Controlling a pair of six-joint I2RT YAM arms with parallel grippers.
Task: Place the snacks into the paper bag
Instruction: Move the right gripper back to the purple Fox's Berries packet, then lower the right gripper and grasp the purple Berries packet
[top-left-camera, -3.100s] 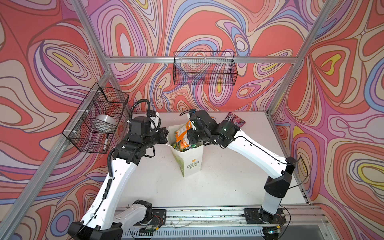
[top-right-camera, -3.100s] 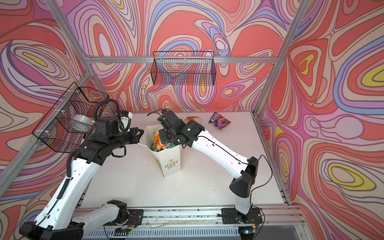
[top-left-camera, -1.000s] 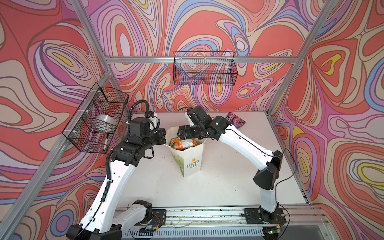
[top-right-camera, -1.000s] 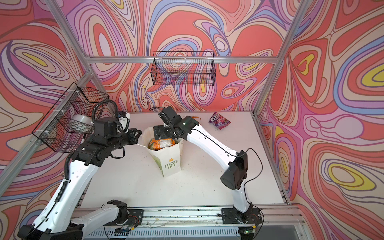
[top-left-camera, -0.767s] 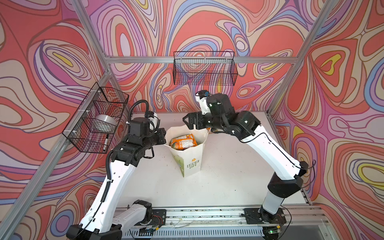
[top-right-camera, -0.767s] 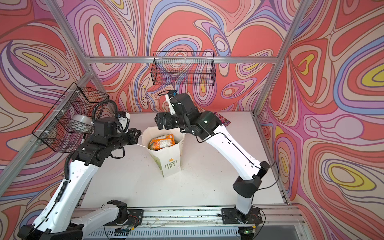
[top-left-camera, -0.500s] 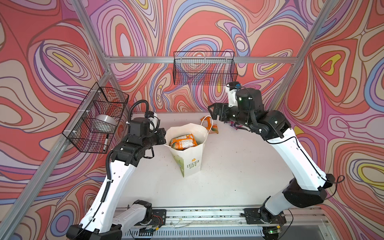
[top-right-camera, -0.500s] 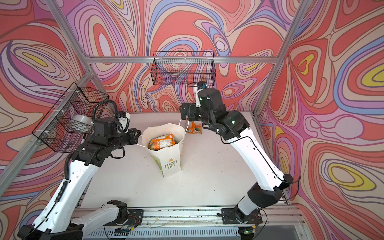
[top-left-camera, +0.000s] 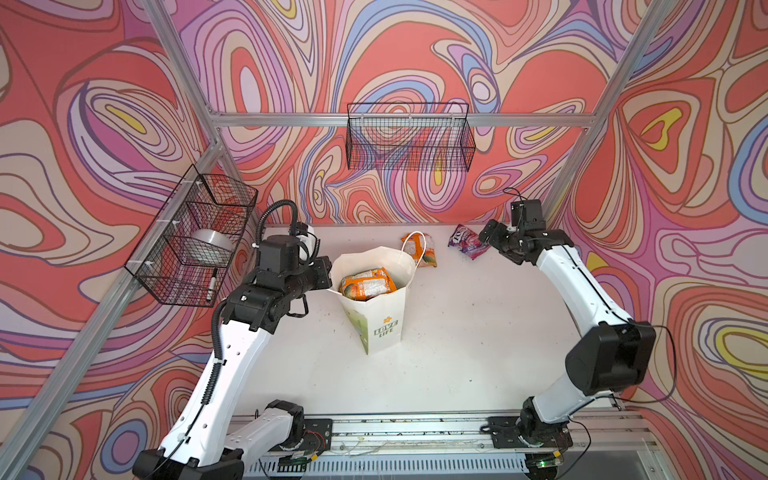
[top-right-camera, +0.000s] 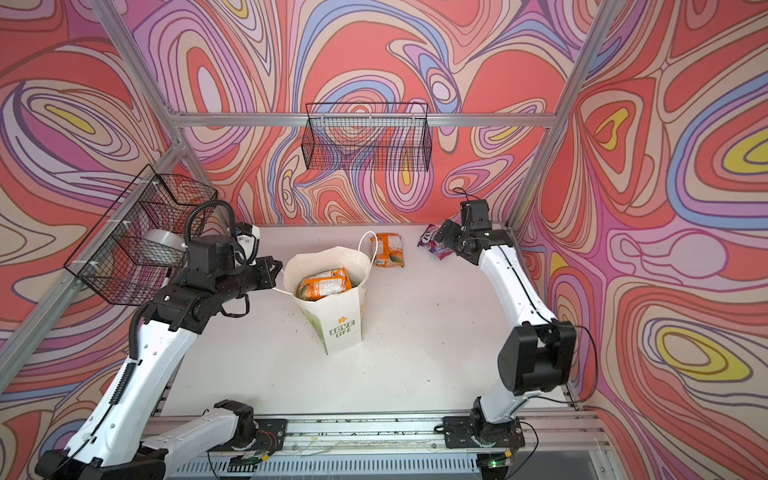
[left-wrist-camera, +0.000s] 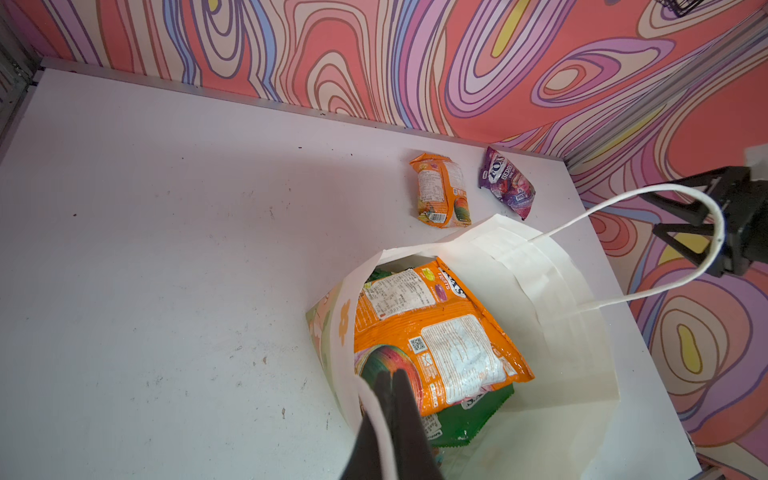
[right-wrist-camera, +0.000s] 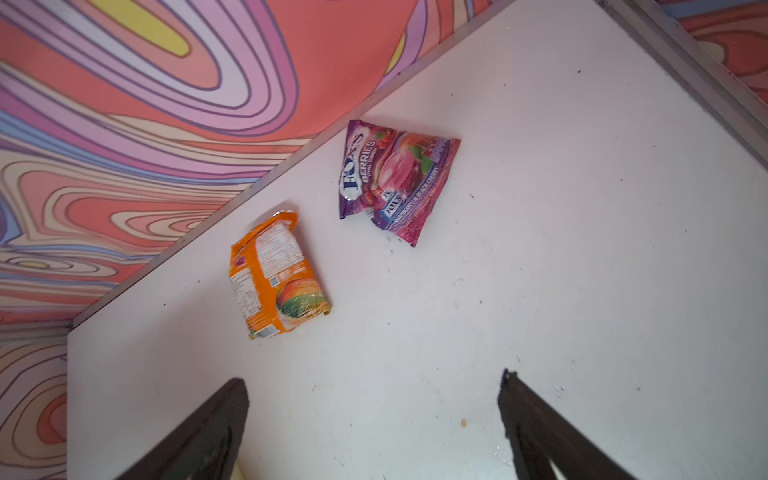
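The left gripper (left-wrist-camera: 388, 376) had its jaws together, clamped on a white cord handle (top-right-camera: 282, 290) of the paper bag (top-left-camera: 382, 324). In both top views it stood at 9 o'clock of the bag's open mouth, touching the rim.

The right gripper (right-wrist-camera: 374, 378) had its jaws wide apart and held nothing. In a top view it hung at about 3 o'clock of the purple pouch (top-left-camera: 467, 246), just beside it; whether it touched the pouch, I cannot tell.

The bag stood upright near the middle of the white table (top-left-camera: 457, 353). Its side carried a yellow flower and the words "LOVE LIFE". Inside lay an orange pouch in the bag (left-wrist-camera: 436, 332), back side up, with the word "FRUITS" and a white label too small to read. A green pouch (left-wrist-camera: 469, 424) lay under it.

Two snacks lay flat on the table outside the bag. The orange pouch on the table (right-wrist-camera: 274, 274) lay at about 1 o'clock of the bag, back side up, its print too small to read. The purple pouch lay at about 2 o'clock, close to the back wall, and showed "FOX'S" and "BERRIES".
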